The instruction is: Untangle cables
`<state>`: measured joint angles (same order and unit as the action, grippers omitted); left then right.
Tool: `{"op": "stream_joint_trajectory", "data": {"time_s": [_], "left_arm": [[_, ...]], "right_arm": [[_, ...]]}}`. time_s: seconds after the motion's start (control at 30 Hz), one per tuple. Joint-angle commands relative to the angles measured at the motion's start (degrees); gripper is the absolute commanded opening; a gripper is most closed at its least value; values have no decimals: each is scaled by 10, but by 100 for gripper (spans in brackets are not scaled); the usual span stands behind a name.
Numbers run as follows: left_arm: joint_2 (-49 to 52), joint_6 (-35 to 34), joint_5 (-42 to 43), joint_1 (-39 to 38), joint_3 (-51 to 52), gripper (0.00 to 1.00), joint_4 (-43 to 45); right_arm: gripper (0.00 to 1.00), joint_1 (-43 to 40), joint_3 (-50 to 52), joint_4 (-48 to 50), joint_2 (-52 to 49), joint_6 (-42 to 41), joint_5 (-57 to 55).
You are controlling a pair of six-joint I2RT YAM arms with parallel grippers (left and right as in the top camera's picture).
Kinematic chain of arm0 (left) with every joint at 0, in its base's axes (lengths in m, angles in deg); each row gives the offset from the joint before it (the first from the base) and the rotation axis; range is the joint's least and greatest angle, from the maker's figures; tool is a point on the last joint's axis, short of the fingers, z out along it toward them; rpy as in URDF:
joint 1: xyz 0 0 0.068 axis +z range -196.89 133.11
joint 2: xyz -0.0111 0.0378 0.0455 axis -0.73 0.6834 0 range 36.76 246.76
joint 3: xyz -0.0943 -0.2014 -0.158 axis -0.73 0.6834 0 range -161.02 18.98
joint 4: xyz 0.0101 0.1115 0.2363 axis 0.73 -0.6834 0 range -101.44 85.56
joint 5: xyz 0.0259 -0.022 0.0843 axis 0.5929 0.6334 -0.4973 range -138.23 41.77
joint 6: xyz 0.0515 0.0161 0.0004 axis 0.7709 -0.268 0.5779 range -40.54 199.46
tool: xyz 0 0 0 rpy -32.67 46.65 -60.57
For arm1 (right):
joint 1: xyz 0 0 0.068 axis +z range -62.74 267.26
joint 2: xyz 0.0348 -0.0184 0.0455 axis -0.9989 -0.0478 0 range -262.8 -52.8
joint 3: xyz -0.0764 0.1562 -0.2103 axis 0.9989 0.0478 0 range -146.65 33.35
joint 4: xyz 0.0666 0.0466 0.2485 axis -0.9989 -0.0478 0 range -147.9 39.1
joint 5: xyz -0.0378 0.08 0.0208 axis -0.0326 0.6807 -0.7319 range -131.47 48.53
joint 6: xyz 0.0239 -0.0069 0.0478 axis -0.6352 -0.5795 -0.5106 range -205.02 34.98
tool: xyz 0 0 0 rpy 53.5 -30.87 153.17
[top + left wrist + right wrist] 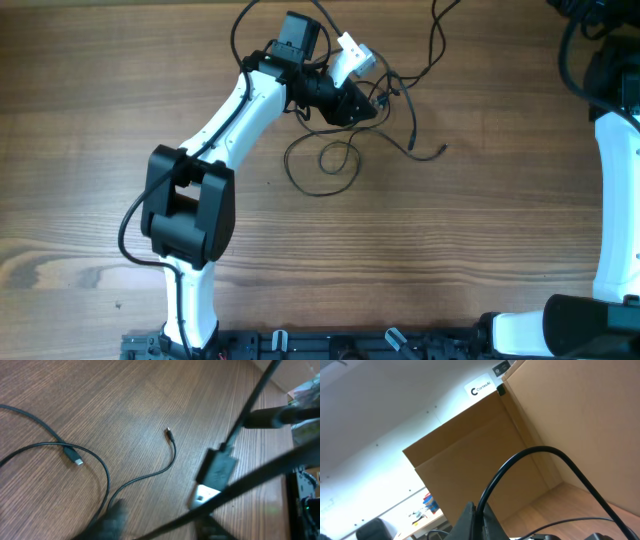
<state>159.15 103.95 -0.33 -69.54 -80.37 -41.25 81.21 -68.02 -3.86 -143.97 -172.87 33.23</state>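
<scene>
Cables: thin, black, several strands. Lie in a loose tangle on the far middle of the wooden table. Trail one open loop toward the near side, one strand toward the far edge, and one plug end out to the right, apart from the knot. From the left wrist: flat plug and smaller tip resting on the wood, with a blurred plug and strands raised close to the lens (too blurred to trace).

Left gripper: sits over the knot at the tangle's far side; cannot tell whether touching it or above it. Partly open; cannot tell whether moving or still.

Right gripper: clenched. Points up toward a cardboard box, with a white label on the wall behind it; view crossed by a thick black lead.

Right arm: stands at the table's right edge, well apart from the cables.
</scene>
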Motion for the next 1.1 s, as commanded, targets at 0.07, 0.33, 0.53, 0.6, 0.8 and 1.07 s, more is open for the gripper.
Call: {"op": "stream_joint_trajectory", "data": {"time_s": [0.07, 0.33, 0.53, 0.6, 0.8, 1.07], "left_arm": [[10, 3, -47, 1, 1, 4, 4], [5, -26, -101, 60, 1, 4, -11], [-14, -24, -101, 131, 1, 5, -52], [-21, -24, -101, 149, 1, 6, -58], [-44, -24, -101, 170, 1, 6, -61], [-64, -24, -108, 170, 1, 6, -61]], "right_arm": [[5, 4, -16, 2, 7, -6, -10], [5, 4, -15, -174, 7, 135, 8], [5, 4, -15, -391, 6, 304, -12], [5, 4, -15, -447, 6, 339, -20], [5, 4, -15, -606, 6, 438, -61], [5, 4, -16, -742, 7, 528, -133]]}}
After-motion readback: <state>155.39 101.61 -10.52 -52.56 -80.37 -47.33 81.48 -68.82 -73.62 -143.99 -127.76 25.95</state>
